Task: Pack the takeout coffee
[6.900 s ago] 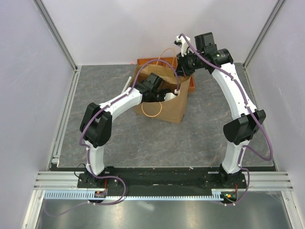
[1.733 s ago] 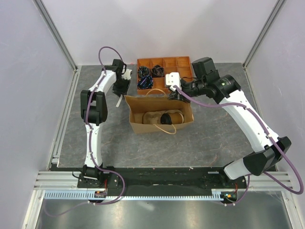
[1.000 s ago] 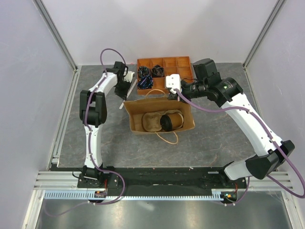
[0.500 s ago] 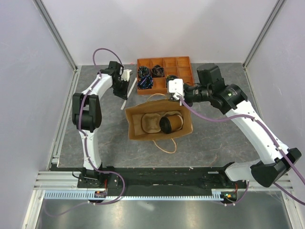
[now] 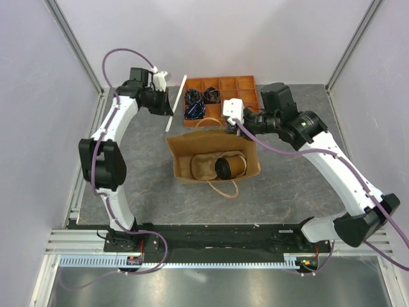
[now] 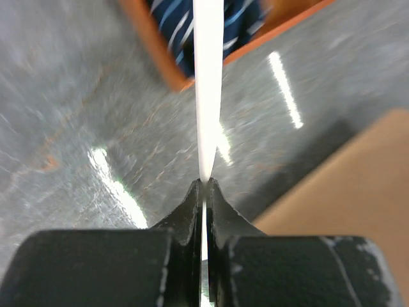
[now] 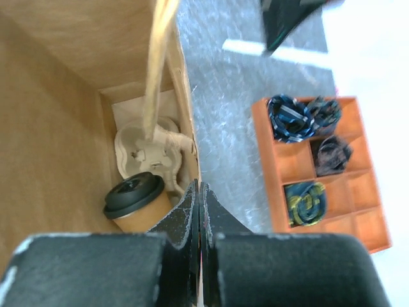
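Observation:
The takeout coffee [image 5: 229, 167], a brown cup with a black lid [image 7: 131, 194], lies inside the open brown paper bag [image 5: 250, 167], beside a tan cup carrier [image 5: 202, 167]. My right gripper [image 5: 235, 128] is shut on the bag's far rim [image 7: 189, 167], with its jaws pinched together over the paper edge. Far left of the bag, my left gripper [image 5: 167, 100] is shut on a thin white stick [image 5: 177, 93]. In the left wrist view the stick [image 6: 208, 96] runs straight out from the closed fingertips [image 6: 206, 184].
An orange compartment tray [image 5: 249, 83] with dark bundled items [image 5: 195, 112] stands just behind the bag. The bag's string handle [image 5: 220, 188] sticks out above the grey tabletop in front. Metal frame posts and pale walls close in the left, right and back.
My left arm has swung back and outward, carrying the white stick away from the bag's left corner. The right gripper stays on the rim, and the bag has shifted slightly.

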{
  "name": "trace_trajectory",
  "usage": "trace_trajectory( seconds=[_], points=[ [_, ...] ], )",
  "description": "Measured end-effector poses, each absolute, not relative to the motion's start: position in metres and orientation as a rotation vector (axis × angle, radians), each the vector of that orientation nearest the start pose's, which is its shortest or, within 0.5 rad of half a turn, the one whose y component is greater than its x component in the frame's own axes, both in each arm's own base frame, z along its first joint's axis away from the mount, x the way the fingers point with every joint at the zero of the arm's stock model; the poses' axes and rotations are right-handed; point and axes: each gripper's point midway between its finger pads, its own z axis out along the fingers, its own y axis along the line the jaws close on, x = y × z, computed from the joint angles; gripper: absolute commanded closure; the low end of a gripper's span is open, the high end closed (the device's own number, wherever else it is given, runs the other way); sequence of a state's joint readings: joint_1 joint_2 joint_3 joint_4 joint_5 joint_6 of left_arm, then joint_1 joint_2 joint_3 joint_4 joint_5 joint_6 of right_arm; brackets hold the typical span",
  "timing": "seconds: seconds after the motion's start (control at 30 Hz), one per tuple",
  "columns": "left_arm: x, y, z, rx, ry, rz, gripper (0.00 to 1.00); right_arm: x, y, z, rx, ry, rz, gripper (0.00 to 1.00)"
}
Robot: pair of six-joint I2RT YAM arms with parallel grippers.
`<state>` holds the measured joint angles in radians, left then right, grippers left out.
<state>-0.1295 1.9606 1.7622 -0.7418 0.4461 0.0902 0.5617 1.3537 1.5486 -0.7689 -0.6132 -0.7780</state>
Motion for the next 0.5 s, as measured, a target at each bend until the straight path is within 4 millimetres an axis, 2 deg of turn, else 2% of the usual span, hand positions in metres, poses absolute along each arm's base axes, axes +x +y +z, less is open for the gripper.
trace_trajectory(
  seconds=[0.1,0.27,0.4,0.5],
  points=[
    [0.462,-0.138,0.208,0.474,2.290,-0.619,0.98,0.288,0.269,0.319,-1.506,1.465,0.531,1.00],
    [0.444,-0.141,0.301,0.528,2.057,-0.662,0.98,0.305,0.272,0.304,-1.456,1.572,0.544,1.00],
    [0.412,-0.144,0.369,0.599,1.875,-0.714,0.98,0.315,0.269,0.304,-1.395,1.632,0.561,1.00],
    [0.379,-0.152,0.407,0.678,1.754,-0.776,0.98,0.325,0.264,0.306,-1.344,1.670,0.572,1.00]
  ],
)
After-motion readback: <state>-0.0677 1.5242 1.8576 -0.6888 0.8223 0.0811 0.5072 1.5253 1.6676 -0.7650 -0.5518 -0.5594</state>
